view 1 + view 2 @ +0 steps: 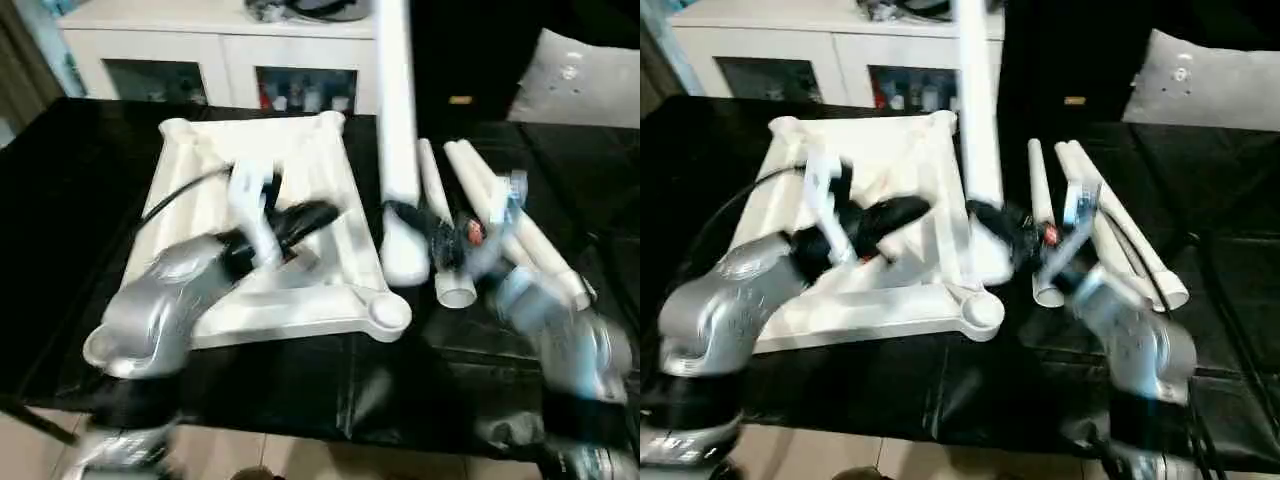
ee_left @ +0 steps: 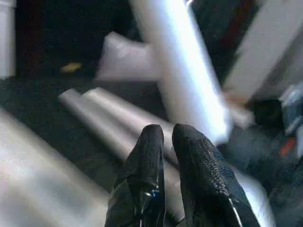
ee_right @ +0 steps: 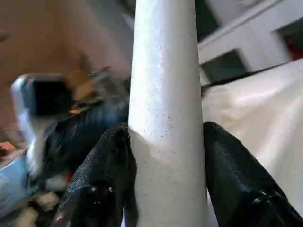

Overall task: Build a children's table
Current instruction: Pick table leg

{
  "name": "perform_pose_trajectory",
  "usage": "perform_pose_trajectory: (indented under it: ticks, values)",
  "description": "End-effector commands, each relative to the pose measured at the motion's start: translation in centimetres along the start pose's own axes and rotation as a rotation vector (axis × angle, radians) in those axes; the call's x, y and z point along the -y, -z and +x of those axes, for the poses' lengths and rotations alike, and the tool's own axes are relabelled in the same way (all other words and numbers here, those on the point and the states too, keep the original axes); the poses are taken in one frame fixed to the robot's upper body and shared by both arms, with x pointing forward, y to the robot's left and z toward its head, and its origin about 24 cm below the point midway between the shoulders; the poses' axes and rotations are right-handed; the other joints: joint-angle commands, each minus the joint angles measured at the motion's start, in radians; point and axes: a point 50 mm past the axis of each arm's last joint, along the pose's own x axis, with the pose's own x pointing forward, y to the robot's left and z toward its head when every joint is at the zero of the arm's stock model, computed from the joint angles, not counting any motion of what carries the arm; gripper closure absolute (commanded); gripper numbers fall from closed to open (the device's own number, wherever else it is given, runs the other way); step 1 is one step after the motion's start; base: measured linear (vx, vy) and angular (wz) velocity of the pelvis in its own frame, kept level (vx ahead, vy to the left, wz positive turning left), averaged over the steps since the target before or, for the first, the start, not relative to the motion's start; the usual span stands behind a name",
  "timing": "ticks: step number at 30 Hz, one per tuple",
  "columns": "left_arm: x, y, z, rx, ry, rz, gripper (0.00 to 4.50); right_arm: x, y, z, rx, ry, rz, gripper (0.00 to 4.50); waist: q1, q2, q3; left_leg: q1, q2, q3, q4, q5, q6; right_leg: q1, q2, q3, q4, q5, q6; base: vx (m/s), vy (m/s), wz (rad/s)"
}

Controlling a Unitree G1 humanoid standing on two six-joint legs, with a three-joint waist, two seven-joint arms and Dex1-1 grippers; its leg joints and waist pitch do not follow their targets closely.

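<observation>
Right gripper (image 3: 165, 142) is clamped around one long white tapered tube leg (image 1: 394, 120), held upright by the right edge of the white ribbed plastic tabletop (image 1: 300, 160) lying upside down. Left gripper (image 2: 168, 137) is pinched closed, empty. Remaining legs (image 1: 480, 215) lie at right, none seated yet.

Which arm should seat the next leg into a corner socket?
Right, probably. The right gripper already clamps an upright leg beside the tabletop. The left gripper is shut and empty, over the top.
</observation>
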Motion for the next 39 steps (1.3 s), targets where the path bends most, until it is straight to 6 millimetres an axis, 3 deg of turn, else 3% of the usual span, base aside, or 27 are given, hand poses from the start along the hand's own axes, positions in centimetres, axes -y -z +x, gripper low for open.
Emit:
perform_pose_trajectory:
  ticks: [1,5,11,18,21,26,30,32,39]
  values:
    - [0.7,-0.4,-0.1,0.025,0.063,-0.043,3.49,-0.8,-0.9,-0.2,0.025,-0.073,-0.026,2.61,0.005,-0.003,-0.067,-0.004,0.094,-0.025,-0.071,0.035,0.103,0.064,-0.093,0.042,-0.073,0.012,-0.321,0.000,0.000,0.00]
    - [1.2,-0.5,0.2,0.054,0.104,-0.093,3.49,-0.7,-0.9,-0.7,0.026,-0.071,-0.034,2.61,0.006,-0.003,-0.065,-0.002,0.092,-0.024,-0.074,0.017,0.087,0.061,-0.090,0.044,-0.083,-0.062,-0.291,0.000,0.000,0.00]
    - [1.0,-0.5,0.1,0.051,0.091,-0.128,3.49,-1.0,-0.5,-1.1,0.001,-0.088,-0.025,2.61,0.011,-0.004,-0.067,-0.002,0.093,-0.026,-0.074,0.046,0.093,0.060,-0.089,0.042,-0.082,-0.042,-0.270,0.000,0.000,0.00]
    - [1.1,-0.6,0.2,0.060,0.088,-0.148,3.49,-1.3,-0.7,-0.8,0.043,-0.065,-0.073,2.61,0.011,-0.003,-0.067,-0.002,0.095,-0.027,-0.075,0.051,0.099,0.058,-0.090,0.040,-0.081,-0.034,-0.270,0.000,0.000,0.00]
    - [0.8,-0.2,0.1,0.035,0.062,-0.106,3.49,-1.7,-0.2,-0.7,0.015,-0.088,-0.070,2.61,0.012,-0.007,-0.066,-0.003,0.095,-0.027,-0.076,0.056,0.102,0.059,-0.091,0.041,-0.083,-0.032,-0.264,0.000,0.000,0.00]
    - [0.9,-0.3,-0.7,0.028,0.111,0.059,3.49,-1.2,-0.2,-0.8,0.041,-0.051,-0.123,2.61,0.010,-0.003,-0.066,-0.001,0.099,-0.026,-0.080,0.046,0.098,0.056,-0.093,0.042,-0.084,-0.065,-0.233,0.000,0.000,0.00]
    - [0.3,1.1,-2.6,-0.090,0.207,0.146,3.49,-0.8,0.1,-1.6,0.059,-0.017,-0.178,2.61,0.010,0.004,-0.069,0.004,0.098,-0.026,-0.081,0.066,0.101,0.050,-0.090,0.039,-0.074,-0.009,-0.234,0.000,0.000,0.00]
    - [0.1,1.1,-2.7,-0.094,0.212,0.139,3.49,-0.8,0.2,-1.7,0.055,-0.013,-0.188,2.61,0.009,0.006,-0.070,0.006,0.099,-0.025,-0.078,0.075,0.096,0.050,-0.090,0.036,-0.072,0.039,-0.259,0.000,0.000,0.00]
    - [-0.6,1.6,-3.1,-0.184,0.296,0.217,3.49,-0.6,1.6,-2.2,-0.020,0.022,-0.371,2.61,0.009,0.008,-0.069,0.004,0.100,-0.024,-0.083,0.025,0.075,0.056,-0.096,0.037,-0.075,0.022,-0.264,0.000,0.000,0.00]
